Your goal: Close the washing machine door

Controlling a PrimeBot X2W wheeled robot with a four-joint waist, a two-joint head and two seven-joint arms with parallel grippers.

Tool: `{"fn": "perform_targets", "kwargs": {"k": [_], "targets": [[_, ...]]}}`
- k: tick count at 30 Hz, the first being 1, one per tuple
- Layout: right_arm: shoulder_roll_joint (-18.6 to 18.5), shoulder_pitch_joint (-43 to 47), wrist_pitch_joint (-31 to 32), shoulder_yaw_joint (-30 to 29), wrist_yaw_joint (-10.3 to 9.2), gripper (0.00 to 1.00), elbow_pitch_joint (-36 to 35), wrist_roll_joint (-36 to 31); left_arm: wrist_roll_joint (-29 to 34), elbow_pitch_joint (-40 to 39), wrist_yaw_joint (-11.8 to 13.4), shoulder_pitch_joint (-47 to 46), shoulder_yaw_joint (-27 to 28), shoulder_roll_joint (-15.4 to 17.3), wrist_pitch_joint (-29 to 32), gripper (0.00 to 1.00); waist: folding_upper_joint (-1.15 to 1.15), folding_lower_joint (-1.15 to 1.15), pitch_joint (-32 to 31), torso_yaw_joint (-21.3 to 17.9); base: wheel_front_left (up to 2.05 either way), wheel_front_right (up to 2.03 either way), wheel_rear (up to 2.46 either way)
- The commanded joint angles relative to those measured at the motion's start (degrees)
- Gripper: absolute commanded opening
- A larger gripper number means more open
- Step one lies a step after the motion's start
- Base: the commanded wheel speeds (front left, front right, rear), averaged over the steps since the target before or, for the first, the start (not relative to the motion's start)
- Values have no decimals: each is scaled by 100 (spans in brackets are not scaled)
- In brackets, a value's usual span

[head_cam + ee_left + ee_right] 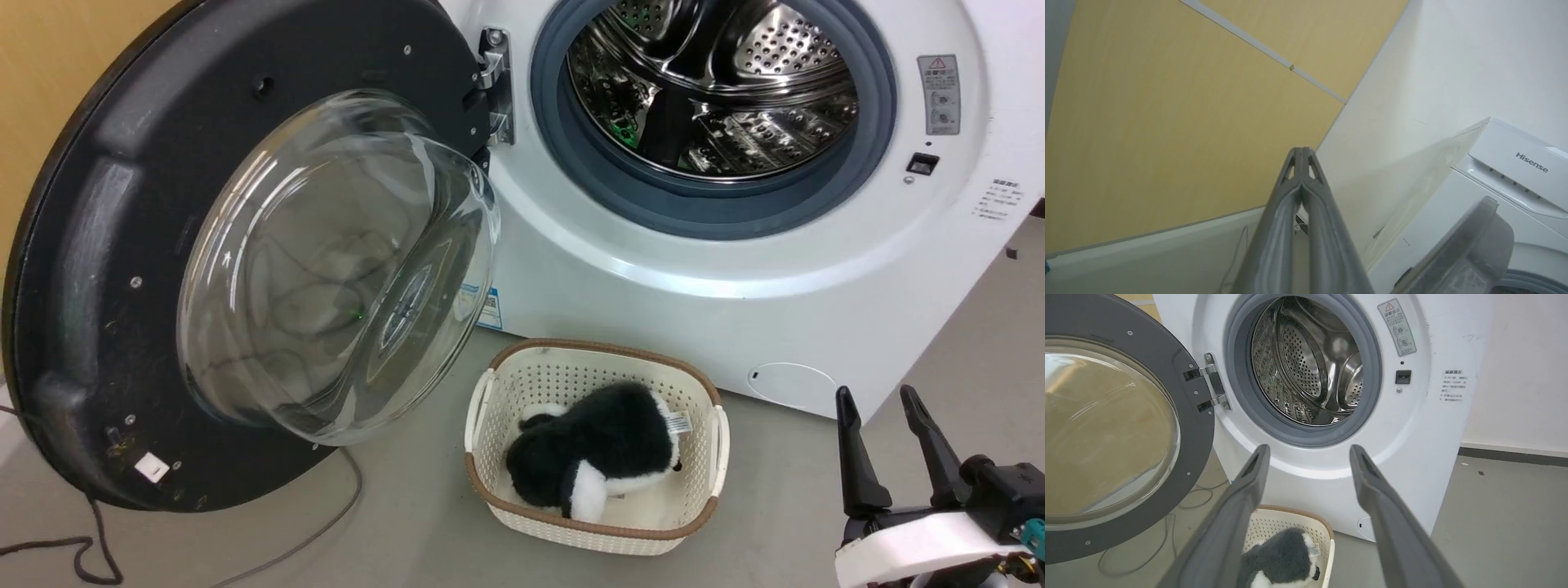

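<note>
Head view: washing machine door (98,229) hangs open, apart from right fingers (856,457).

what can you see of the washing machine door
The washing machine door stands wide open, left of the steel drum. It is round, with a broad black plastic-looking rim dotted with screws and a clear bulging glass bowl at its centre. A metal hinge ties it to the washing machine; nothing else visibly touches it.

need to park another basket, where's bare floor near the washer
Bare floor lies between the basket and the right end effector, and right of the washing machine. Crowded under the open washing machine door, where a cable trails.
</note>
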Motion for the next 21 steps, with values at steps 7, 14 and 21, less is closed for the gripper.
{"fn": "perform_targets", "kwargs": {"k": [7,14,21], "targets": [[9,13,-127,-26,4,100,50,121,-486,274,-208,342,-140,76,644,0,0,0,48,93,0,0,0],[10,-4,-211,-40,4,100,87,187,-1150,113,-285,828,-646,141,1100,0,0,0,93,162,0,0,0],[11,-20,-307,-93,4,100,116,262,-2316,-415,-337,1442,-1431,378,1527,0,0,0,146,278,0,0,0]]}}
